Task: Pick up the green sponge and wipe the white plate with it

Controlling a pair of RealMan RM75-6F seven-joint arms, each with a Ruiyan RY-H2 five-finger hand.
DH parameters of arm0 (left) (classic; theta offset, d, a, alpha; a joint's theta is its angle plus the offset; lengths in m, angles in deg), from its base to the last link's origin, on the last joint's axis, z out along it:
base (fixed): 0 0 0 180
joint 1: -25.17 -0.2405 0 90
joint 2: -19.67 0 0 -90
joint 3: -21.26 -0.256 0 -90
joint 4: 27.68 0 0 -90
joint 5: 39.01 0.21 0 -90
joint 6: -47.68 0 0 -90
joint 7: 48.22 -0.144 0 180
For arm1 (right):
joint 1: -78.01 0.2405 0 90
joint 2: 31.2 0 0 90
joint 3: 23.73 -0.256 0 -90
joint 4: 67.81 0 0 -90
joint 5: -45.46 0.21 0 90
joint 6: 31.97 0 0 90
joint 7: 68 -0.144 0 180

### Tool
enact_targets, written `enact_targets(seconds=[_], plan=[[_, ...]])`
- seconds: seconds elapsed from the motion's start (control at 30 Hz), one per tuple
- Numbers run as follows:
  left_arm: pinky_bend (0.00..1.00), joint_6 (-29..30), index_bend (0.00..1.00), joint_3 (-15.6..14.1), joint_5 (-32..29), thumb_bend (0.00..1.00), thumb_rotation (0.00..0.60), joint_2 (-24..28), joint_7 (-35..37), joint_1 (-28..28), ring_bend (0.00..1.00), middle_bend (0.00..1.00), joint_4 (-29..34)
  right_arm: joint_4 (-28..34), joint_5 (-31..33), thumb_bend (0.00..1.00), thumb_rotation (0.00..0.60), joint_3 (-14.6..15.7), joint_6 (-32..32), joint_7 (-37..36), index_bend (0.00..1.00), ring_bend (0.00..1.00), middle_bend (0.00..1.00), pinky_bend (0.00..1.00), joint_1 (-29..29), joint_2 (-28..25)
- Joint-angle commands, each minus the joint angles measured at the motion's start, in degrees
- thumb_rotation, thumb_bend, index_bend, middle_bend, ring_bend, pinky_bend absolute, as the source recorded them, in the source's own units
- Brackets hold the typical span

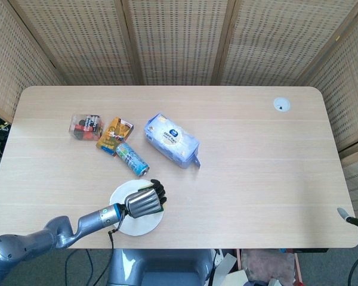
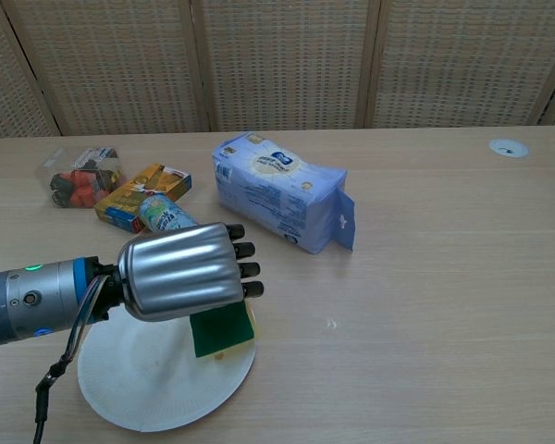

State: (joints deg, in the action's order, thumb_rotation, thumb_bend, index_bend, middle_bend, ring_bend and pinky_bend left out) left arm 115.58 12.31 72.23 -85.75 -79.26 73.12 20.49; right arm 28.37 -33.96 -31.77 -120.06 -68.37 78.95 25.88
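Observation:
My left hand grips the green sponge from above, fingers curled around it. The sponge has a yellow underside and sits over the right edge of the white plate, which lies near the front left of the table. Only the lower part of the sponge shows below the hand in the chest view; in the head view just a green sliver shows. My right hand's fingers show at the right edge of the head view.
Behind the plate lies a blue-green can. A yellow-orange box, a clear tub of red and black items and a blue tissue pack lie further back. A round white grommet is at far right.

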Motion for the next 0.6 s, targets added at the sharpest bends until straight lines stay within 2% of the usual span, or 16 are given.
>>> enact_targets(seconds=[0.03, 0.43, 0.5, 0.6], plan=[[0.45, -0.67, 0.71, -0.27, 0.06, 0.16, 0.600, -1.35, -0.28, -0.10, 0.43, 0.64, -1.75, -0.02, 0.02, 0.00, 0.600, -0.02, 0.02, -0.10, 0.00, 0.00, 0.00, 0.00, 0.01, -0.02], [0.45, -0.68, 0.71, -1.44, 0.71, 0.17, 0.600, -3.34, 0.07, -0.40, 0.43, 0.64, -5.09, -0.05, -0.13, 0.00, 0.600, 0.01, 0.04, -0.69, 0.00, 0.00, 0.00, 0.00, -0.03, -0.28], [0.45, 2.06, 0.71, 0.44, -0.16, 0.17, 0.600, -2.78, 1.29, -0.36, 0.43, 0.64, -3.84, 0.02, -0.30, 0.00, 0.600, 0.04, -0.26, -0.86, 0.00, 0.00, 0.00, 0.00, -0.19, -0.36], [0.45, 3.44, 0.71, 1.64, -0.53, 0.17, 0.600, -1.75, 1.71, 0.13, 0.43, 0.64, -2.06, 0.05, -0.42, 0.00, 0.600, 0.08, -0.39, -0.96, 0.00, 0.00, 0.00, 0.00, -0.27, -0.42]])
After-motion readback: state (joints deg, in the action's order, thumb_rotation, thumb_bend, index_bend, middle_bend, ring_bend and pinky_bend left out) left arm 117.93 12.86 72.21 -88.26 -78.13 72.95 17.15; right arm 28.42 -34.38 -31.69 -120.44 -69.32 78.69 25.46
